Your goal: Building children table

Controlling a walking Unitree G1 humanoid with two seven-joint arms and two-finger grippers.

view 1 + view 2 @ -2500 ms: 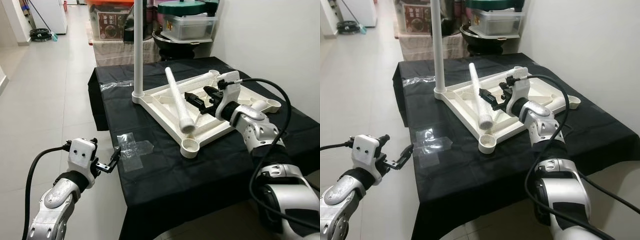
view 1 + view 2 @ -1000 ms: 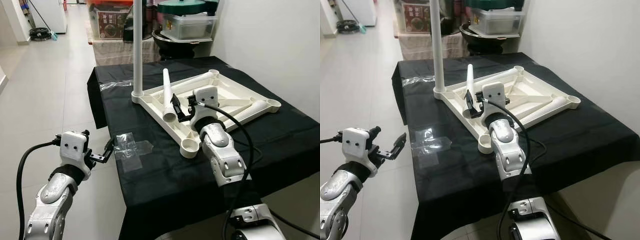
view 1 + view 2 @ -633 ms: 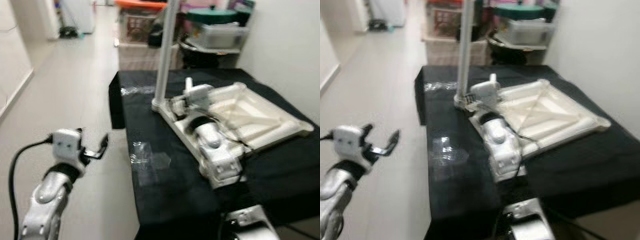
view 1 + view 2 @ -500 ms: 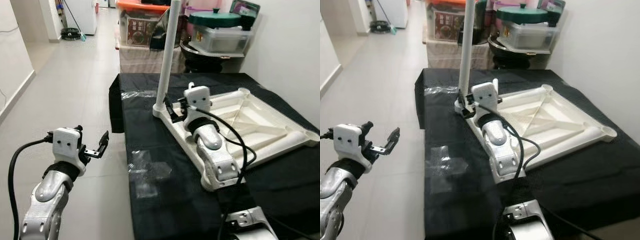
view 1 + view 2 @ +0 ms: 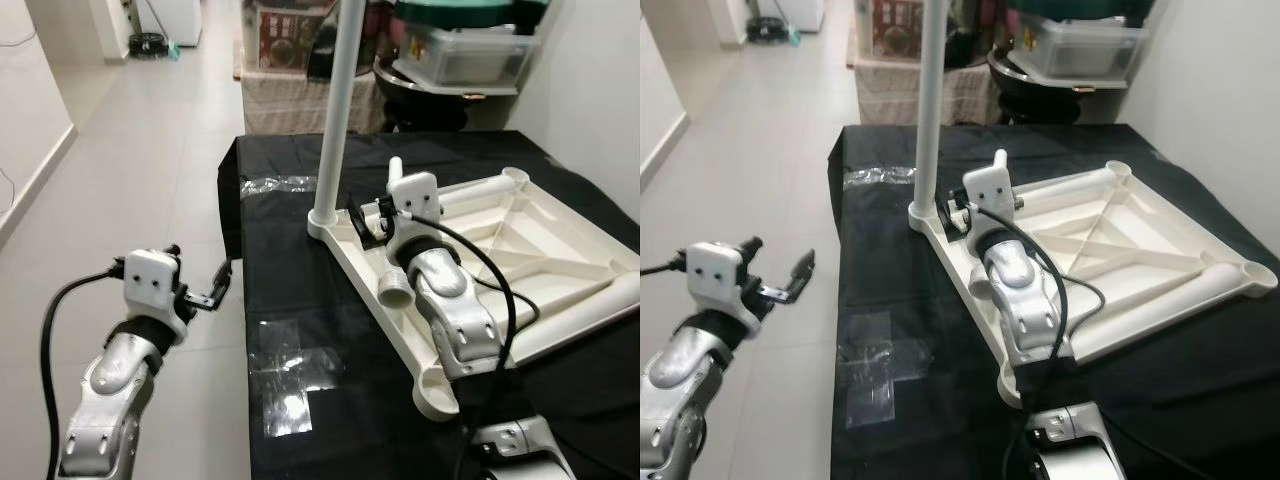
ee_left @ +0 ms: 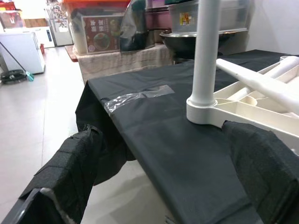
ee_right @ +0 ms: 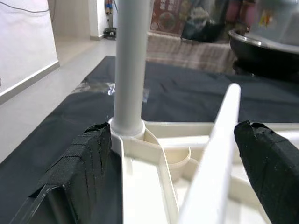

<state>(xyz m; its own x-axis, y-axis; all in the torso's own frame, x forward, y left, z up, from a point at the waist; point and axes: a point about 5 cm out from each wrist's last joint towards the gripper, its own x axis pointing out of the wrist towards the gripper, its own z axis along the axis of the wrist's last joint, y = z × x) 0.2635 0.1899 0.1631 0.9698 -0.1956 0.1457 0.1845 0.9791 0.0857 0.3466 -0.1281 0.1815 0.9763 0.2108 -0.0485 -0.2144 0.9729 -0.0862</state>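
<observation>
The white children's table top [image 5: 545, 215] lies upside down on a black-covered table [image 5: 300, 290]. One white leg [image 5: 335, 110] stands upright in its far-left corner socket. A loose white leg [image 5: 394, 285] lies across the frame under my right wrist, its open end facing me. My right gripper [image 5: 362, 222] hovers open just right of the upright leg; in the right wrist view the loose leg [image 7: 210, 154] runs between the spread fingers [image 7: 79, 177]. My left gripper [image 5: 218, 288] hangs open over the floor beside the table's left edge.
Clear tape patches [image 5: 290, 375] stick to the cloth near the front, another strip [image 5: 275, 185] at the back left. Storage boxes and a dark pot [image 5: 430, 95] crowd the space behind the table. Tiled floor [image 5: 130, 150] stretches to the left, and a wall runs along the right.
My right gripper has swung from the frame's right side over to the corner with the upright leg, and the loose leg has shifted with it. The view itself has moved. The left gripper stays beside the table.
</observation>
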